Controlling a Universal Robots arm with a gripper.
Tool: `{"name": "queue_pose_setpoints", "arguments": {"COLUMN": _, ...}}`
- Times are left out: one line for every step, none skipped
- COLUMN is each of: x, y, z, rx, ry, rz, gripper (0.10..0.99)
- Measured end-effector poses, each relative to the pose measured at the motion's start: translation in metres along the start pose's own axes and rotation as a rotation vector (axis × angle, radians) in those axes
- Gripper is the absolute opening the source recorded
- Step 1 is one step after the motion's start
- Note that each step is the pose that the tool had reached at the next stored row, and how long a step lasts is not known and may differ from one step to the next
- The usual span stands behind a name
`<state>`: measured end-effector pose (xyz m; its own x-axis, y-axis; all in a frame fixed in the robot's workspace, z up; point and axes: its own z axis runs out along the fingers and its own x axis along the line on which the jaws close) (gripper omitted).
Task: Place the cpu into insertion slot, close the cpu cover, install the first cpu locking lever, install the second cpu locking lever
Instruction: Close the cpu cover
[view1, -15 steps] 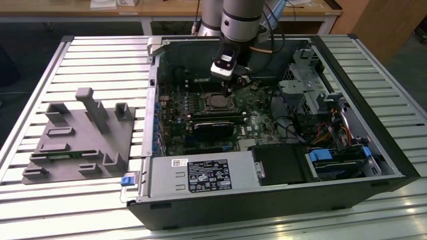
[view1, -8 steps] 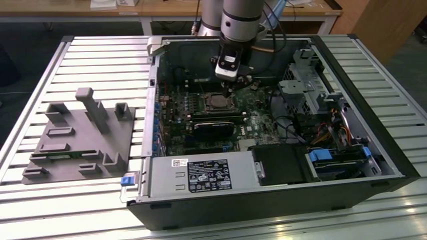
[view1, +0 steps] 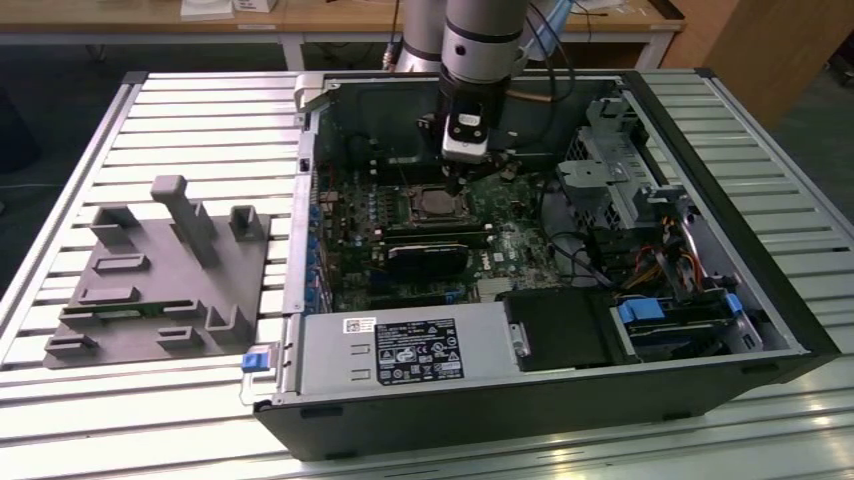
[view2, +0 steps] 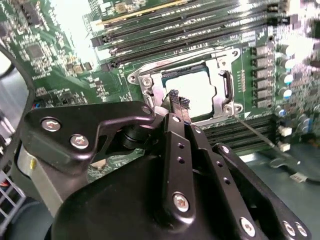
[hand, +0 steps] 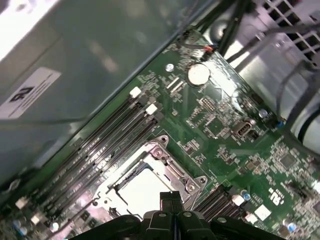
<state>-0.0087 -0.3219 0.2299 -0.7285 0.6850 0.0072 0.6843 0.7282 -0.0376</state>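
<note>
Silvery-grey square cpu (view2: 196, 89) lies framed by the thin metal cpu cover (view2: 150, 90). The black tool (view2: 177, 102) is pinched together and empty, probably to serve as a narrow pusher.

My arm (view1: 481, 30) was a smooth silvery-grey tube with a darker band at the joint, and a pale block (view1: 463, 137) sat beneath it at the wrist. My gripper (view2: 177, 102) was matt black all over. It had two long flat fingers (view2: 177, 150) dotted with small holes, angular linkage plates (view2: 75, 117) (each fastened by bright cross-head screws (view2: 51, 124)), and rough, frayed-looking black pads (view2: 173, 96) at the tips.
</note>
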Motion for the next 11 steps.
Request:
{"name": "queue_pose_setpoints", "arguments": {"x": 0.0, "y": 0.0, "z": 0.0001, "rx": 0.0, "ry": -0.0007, "rz": -0.018, "gripper": 0.106}}
{"name": "queue_pose_setpoints", "arguments": {"x": 0.0, "y": 0.0, "z": 0.0001, "rx": 0.0, "ry": -0.0014, "rz": -0.035, "gripper": 0.106}}
{"name": "queue_pose_setpoints", "arguments": {"x": 0.0, "y": 0.0, "z": 0.0001, "rx": 0.0, "ry": -0.002, "rz": -0.053, "gripper": 0.106}}
{"name": "queue_pose_setpoints", "arguments": {"x": 0.0, "y": 0.0, "z": 0.0002, "rx": 0.001, "ry": -0.0028, "rz": -0.073, "gripper": 0.106}}
{"name": "queue_pose_setpoints", "arguments": {"x": 0.0, "y": 0.0, "z": 0.0003, "rx": 0.001, "ry": -0.0035, "rz": -0.091, "gripper": 0.106}}
{"name": "queue_pose_setpoints", "arguments": {"x": 0.0, "y": 0.0001, "z": 0.0004, "rx": 0.001, "ry": -0.0041, "rz": -0.109, "gripper": 0.106}}
{"name": "queue_pose_setpoints", "arguments": {"x": 0.0, "y": 0.0001, "z": 0.0006, "rx": 0.001, "ry": -0.0048, "rz": -0.124, "gripper": 0.106}}
{"name": "queue_pose_setpoints", "arguments": {"x": 0.0, "y": 0.0, "z": 0.0009, "rx": 0.0, "ry": -0.006, "rz": -0.137, "gripper": 0.106}}
{"name": "queue_pose_setpoints", "arguments": {"x": 0.0, "y": 0.0001, "z": 0.0013, "rx": -0.001, "ry": -0.0076, "rz": -0.149, "gripper": 0.106}}
{"name": "queue_pose_setpoints", "arguments": {"x": 0.0, "y": 0.0001, "z": 0.0016, "rx": -0.002, "ry": -0.0094, "rz": -0.159, "gripper": 0.106}}
{"name": "queue_pose_setpoints", "arguments": {"x": 0.0, "y": 0.0001, "z": 0.002, "rx": -0.004, "ry": -0.0113, "rz": -0.17, "gripper": 0.106}}
